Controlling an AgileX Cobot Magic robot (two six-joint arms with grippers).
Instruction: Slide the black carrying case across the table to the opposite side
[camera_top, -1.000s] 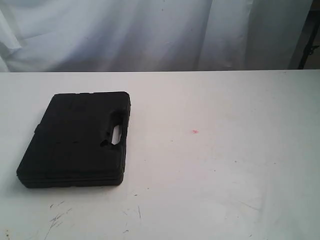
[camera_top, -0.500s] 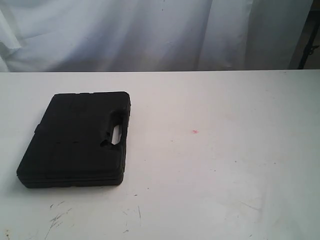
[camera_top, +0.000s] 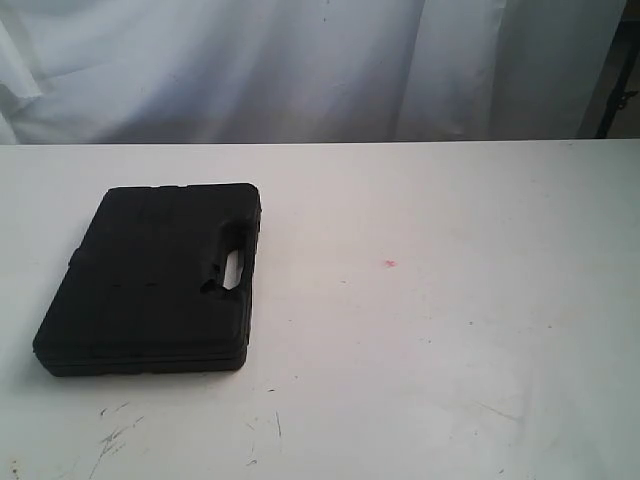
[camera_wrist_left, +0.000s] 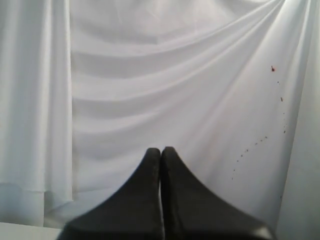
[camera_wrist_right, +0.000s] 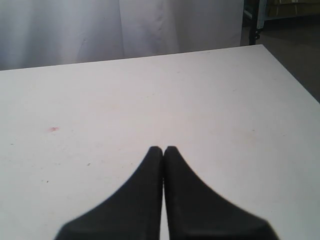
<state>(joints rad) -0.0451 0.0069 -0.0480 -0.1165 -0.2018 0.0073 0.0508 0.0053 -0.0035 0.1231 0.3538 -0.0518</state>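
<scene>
While one black carrying case (camera_top: 150, 280) lies flat toward the left of the white table (camera_top: 450, 340), the left gripper (camera_wrist_left: 160, 150) and the right gripper (camera_wrist_right: 163, 149) each sit closed tight, holding nothing.

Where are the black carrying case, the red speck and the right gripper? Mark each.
black carrying case (camera_top: 150, 280), exterior view, middle of its lid
red speck (camera_top: 390, 264), exterior view, the mark itself
right gripper (camera_wrist_right: 163, 150), right wrist view, where its shut fingertips meet
</scene>
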